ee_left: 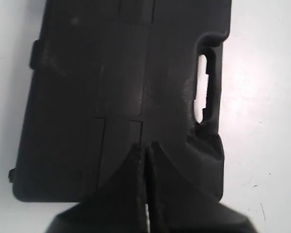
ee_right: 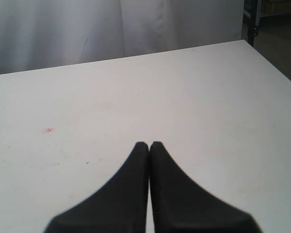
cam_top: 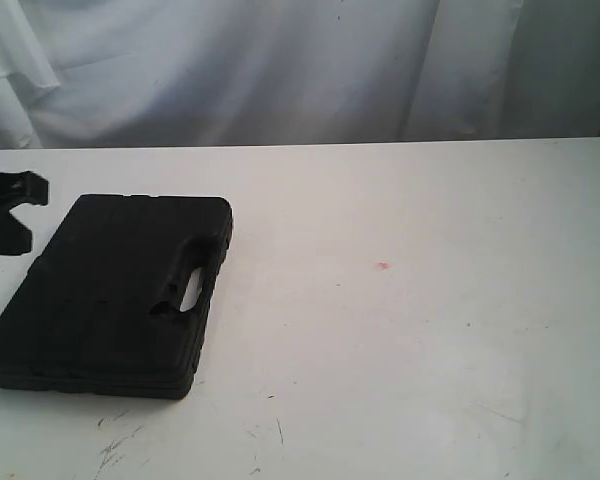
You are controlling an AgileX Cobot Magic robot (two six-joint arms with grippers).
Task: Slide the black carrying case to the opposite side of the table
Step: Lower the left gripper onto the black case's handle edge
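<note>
At left of surface (cam_top: 430, 330) | black carrying case (cam_top: 110, 295) flat | left gripper (ee_left: 145, 148) closed, on its way to grip the case | right gripper (ee_right: 149, 145) closed, idle

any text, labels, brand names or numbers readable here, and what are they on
No readable text in any view.
Black carrying case: plain moulded lid and handle, no label, brand or number showing.
Table: only a pink spot and dark scuff marks, no writing.
</note>
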